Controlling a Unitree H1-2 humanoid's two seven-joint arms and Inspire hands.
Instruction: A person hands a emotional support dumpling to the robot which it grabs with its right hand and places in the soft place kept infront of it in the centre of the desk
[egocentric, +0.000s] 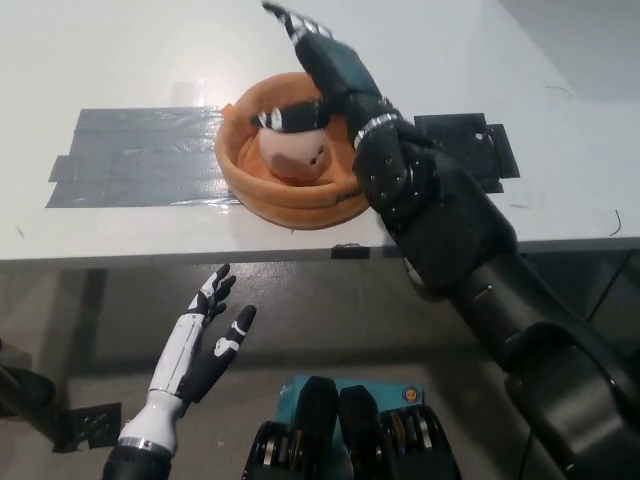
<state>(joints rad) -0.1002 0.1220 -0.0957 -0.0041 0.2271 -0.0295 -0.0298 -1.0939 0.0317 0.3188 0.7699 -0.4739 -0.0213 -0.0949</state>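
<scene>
The pale, round emotional support dumpling (293, 155) lies inside the orange soft bowl (258, 182) at the middle of the white desk. My black right hand (318, 72) hovers just above it, open, fingers spread and lifted off the dumpling, thumb still near its top. My white left hand (203, 345) rests open below the desk's front edge at lower left.
Grey tape strips (130, 158) cover the desk left of the bowl. A black taped patch (470, 150) lies to its right, partly behind my right forearm. The desk's front edge (180, 252) runs across the picture.
</scene>
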